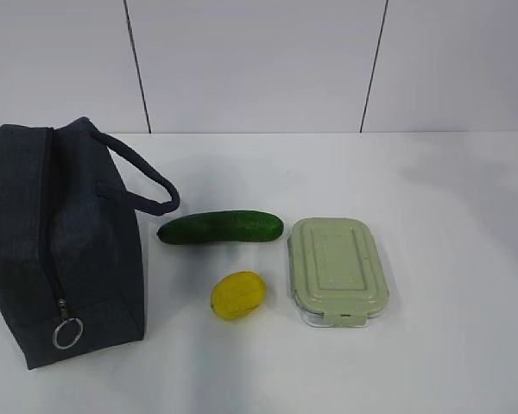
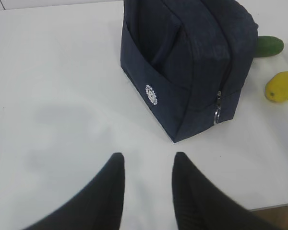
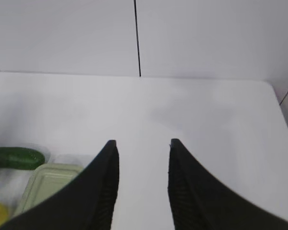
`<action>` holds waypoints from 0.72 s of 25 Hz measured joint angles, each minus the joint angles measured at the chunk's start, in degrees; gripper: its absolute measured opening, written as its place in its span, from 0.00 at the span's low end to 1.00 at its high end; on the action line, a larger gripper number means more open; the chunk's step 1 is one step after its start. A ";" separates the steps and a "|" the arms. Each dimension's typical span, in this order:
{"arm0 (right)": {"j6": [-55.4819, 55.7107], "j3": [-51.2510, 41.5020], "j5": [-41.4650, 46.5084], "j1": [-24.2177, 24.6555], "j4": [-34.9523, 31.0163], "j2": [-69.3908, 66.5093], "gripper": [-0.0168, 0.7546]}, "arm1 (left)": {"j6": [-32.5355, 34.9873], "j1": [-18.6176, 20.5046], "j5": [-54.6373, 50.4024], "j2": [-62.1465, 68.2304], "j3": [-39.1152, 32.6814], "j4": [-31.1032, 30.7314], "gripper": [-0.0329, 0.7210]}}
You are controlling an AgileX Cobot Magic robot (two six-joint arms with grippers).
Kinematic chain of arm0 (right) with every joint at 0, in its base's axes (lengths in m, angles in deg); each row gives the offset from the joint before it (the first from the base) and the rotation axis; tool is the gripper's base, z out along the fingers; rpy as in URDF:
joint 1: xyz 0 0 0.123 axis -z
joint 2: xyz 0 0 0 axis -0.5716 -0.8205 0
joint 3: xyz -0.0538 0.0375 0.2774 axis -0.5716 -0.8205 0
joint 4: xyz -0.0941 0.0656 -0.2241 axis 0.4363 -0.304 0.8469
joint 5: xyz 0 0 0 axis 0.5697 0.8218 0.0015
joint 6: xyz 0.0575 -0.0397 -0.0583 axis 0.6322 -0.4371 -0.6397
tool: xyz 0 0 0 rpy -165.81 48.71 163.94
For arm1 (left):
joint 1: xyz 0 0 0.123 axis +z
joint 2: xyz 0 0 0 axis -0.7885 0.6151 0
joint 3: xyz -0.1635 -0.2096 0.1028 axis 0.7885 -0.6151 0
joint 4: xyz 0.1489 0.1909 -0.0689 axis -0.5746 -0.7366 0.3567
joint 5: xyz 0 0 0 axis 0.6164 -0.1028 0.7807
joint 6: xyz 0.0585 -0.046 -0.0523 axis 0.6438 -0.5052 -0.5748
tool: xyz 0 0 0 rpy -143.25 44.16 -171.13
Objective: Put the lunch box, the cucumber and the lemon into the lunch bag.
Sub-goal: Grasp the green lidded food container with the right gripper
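The navy lunch bag [image 1: 60, 241] stands at the left, zipper shut, silver ring pull [image 1: 67, 332] hanging at its front. It also shows in the left wrist view [image 2: 187, 62]. The cucumber [image 1: 221, 228] lies to the right of the bag, the lemon [image 1: 238, 295] in front of it, and the lunch box [image 1: 337, 269] with its sage-green lid at the right. My left gripper [image 2: 148, 158] is open and empty over bare table, short of the bag. My right gripper [image 3: 141, 143] is open and empty, right of the lunch box [image 3: 45, 184]. Neither gripper shows in the exterior view.
The white table [image 1: 449, 190] ends at a white panelled wall [image 1: 259, 60] behind. The table's near edge [image 2: 278, 207] shows at the lower right of the left wrist view. The bag's handle [image 1: 142, 177] loops out towards the cucumber.
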 joint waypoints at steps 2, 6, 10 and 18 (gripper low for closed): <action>0.00 2.37 3.15 0.00 -1.41 -2.34 0.38 | 0.00 0.00 0.00 0.00 0.00 0.00 0.36; 0.00 6.61 9.48 0.00 -3.73 -7.43 0.38 | 0.00 0.00 0.00 0.00 0.00 0.00 0.37; -2.53 9.14 14.41 0.00 -8.19 -13.02 0.38 | 0.00 0.00 0.00 0.00 0.00 0.00 0.36; -13.55 9.35 18.02 0.00 -20.17 -23.55 0.38 | 0.00 0.00 0.00 0.00 0.00 0.00 0.37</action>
